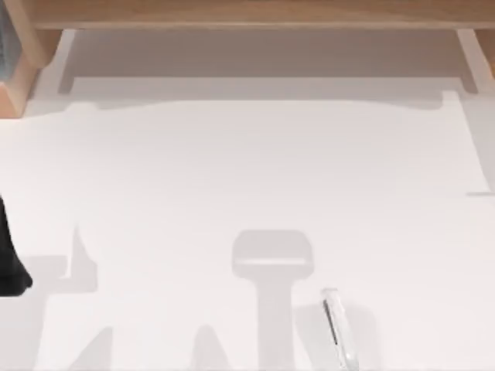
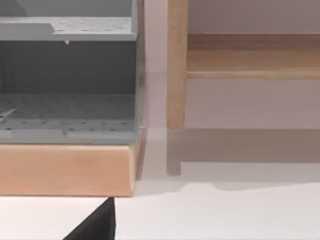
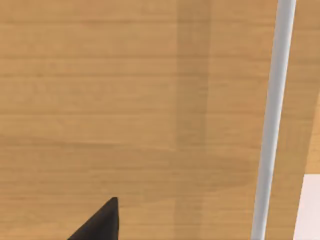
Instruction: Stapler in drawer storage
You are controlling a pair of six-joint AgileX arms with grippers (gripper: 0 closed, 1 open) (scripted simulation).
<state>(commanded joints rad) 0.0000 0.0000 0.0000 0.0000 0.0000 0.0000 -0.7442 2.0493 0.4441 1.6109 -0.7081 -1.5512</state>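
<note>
Where the white surface point(image 1: 232, 170) nears the top view's lower edge, the stapler point(image 1: 337, 328) is seen lying flat, right of centre. The left arm point(image 1: 9, 259) is parked at the left edge. A grey drawer unit point(image 2: 67, 75) is faced by the left wrist. Neither hand's state can be told.

L arm: a dark black arm segment point(image 1: 11, 259) shows at the table's left edge in top view, low toward the near-left corner. L wrist view: one black pointed fingertip of the left gripper point(image 2: 95, 225) pokes in. R wrist view: one black pointed fingertip of the right gripper point(image 3: 100, 222), same shape. Finger spacing can't be judged on either.
</note>
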